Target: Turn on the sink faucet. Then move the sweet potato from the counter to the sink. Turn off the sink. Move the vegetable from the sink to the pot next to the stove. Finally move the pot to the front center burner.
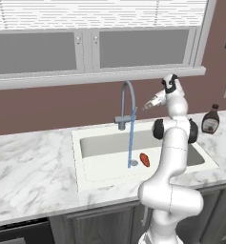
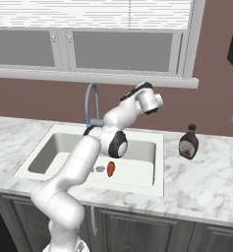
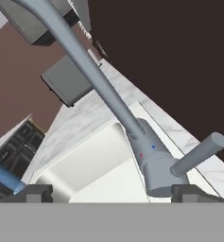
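You are hovering by the faucet (image 3: 146,156) with fingers (image 3: 35,193) spread wide, holding nothing. Water (image 1: 131,138) is running; the sweet potato (image 1: 144,159) is lying in the sink (image 1: 86,143) beside the stream. Press squarely against the lever (image 3: 198,153), pushing gently.

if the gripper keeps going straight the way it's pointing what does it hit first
Most likely the sink faucet: in the hand view its spout pipe crosses the middle, with its base and side lever off to the right by the right fingertip. Depth is hard to judge.
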Controlling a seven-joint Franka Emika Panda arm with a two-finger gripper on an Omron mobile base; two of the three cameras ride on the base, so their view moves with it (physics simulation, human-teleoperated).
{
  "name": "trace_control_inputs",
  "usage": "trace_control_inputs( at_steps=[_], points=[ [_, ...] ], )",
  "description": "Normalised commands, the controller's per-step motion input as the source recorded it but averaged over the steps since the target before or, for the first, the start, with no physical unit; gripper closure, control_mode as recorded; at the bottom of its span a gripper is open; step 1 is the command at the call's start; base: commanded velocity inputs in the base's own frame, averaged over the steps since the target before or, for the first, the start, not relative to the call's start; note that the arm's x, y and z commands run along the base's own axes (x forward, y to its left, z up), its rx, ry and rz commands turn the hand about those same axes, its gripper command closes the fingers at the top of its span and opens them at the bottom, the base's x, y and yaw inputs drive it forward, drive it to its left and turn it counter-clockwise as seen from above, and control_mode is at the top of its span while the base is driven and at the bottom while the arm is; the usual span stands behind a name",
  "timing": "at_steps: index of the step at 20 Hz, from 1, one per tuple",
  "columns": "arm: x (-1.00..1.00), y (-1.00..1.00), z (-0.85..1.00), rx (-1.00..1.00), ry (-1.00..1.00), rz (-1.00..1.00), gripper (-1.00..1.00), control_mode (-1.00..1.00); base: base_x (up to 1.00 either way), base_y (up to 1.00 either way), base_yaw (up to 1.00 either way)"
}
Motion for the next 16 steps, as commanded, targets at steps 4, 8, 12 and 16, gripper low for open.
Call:
trace_control_inputs(
  at_steps=[4, 8, 12, 16],
  points=[
    [-0.26, 0.72, -0.08, 0.0, -0.08, 0.0, -1.0, -1.0, 0.0, 0.0, 0.0],
    [-0.23, 0.68, -0.05, 0.0, -0.07, 0.0, -1.0, -1.0, 0.0, 0.0, 0.0],
    [-0.21, 0.65, 0.0, 0.0, -0.04, 0.0, -1.0, -1.0, 0.0, 0.0, 0.0],
    [-0.26, 0.62, 0.0, 0.0, -0.04, 0.0, -1.0, -1.0, 0.0, 0.0, 0.0]
  ],
)
